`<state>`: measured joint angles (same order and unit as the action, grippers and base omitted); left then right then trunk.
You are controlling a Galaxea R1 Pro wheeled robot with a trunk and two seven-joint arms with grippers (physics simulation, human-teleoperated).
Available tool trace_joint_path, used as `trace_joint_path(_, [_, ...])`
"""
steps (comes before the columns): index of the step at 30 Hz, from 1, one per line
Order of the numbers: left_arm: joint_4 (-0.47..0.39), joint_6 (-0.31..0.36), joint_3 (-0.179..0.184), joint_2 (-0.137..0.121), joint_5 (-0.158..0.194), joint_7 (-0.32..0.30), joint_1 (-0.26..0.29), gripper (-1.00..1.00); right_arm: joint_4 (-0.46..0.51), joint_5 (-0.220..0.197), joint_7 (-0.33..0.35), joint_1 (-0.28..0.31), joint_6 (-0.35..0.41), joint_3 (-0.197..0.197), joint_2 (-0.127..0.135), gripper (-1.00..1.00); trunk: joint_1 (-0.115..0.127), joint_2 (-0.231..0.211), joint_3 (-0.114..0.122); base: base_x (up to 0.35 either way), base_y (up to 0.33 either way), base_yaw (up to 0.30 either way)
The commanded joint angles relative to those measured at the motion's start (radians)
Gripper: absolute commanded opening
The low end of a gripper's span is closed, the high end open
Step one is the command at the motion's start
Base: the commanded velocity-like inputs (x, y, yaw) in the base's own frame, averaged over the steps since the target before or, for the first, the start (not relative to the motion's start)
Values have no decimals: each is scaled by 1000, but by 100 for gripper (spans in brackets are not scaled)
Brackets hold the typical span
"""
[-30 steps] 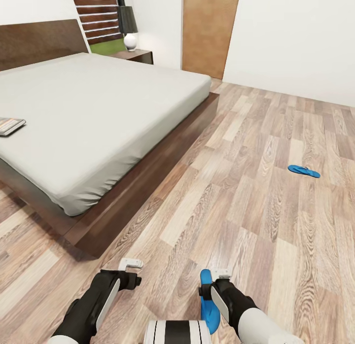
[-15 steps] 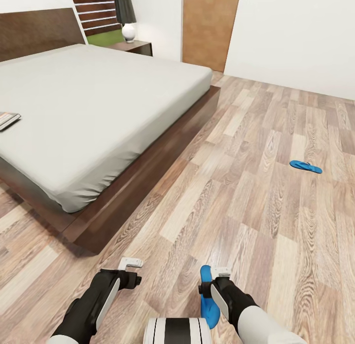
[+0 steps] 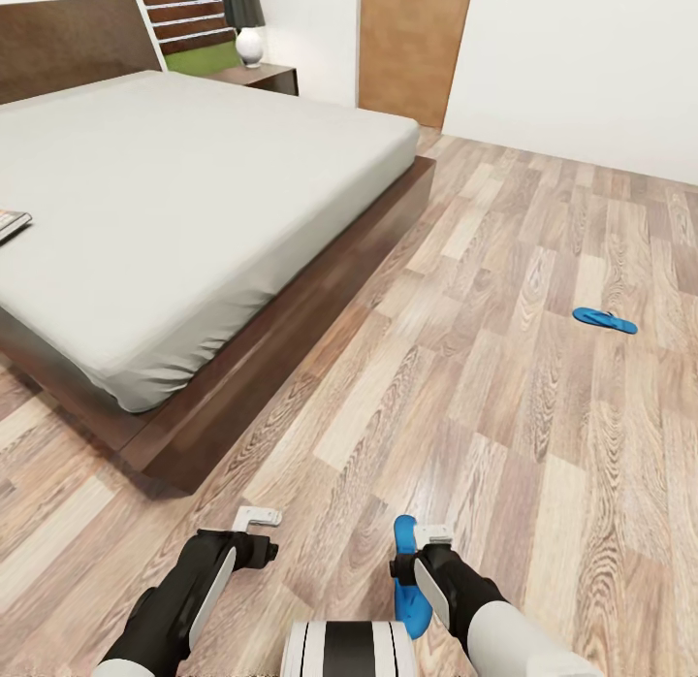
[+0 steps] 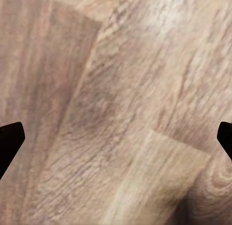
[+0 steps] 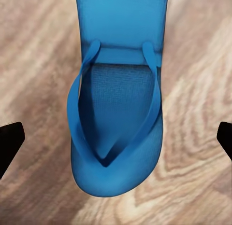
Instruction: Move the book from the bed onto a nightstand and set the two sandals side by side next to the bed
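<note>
Right gripper (image 3: 417, 551) grasped one blue sandal (image 5: 118, 104); left gripper (image 3: 257, 527) open, empty. Risk: sandal slipping free while travelling to second sandal (image 3: 604, 319), well right of bed (image 3: 194, 202).

White walls (image 3: 572, 56), wood-plank floor (image 3: 485, 415), tan door (image 3: 412, 47), white lamp (image 3: 249, 45)
</note>
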<state>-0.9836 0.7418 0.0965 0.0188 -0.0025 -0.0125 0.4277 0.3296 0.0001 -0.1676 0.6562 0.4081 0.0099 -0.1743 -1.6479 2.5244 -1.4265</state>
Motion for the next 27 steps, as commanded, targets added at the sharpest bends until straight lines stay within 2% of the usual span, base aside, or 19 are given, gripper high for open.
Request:
trace_joint_path(1, [-1,4,0,0,-1,-1,0,100,2,0,-3,0,6,1,0,100,0,1,-5,0,0,0])
trace_joint_path(3, [-1,4,0,0,-1,-1,0,100,3,0,-3,1,6,2,0,100,-1,1,-12,0,0,0])
trace_joint_path(20, [-1,4,0,0,-1,-1,0,100,11,1,-3,27,6,4,0,100,-1,1,-12,0,0,0])
trace_joint_path(27, [-1,4,0,0,-1,-1,0,100,12,1,-3,36,6,4,0,100,-4,3,-39,0,0,0])
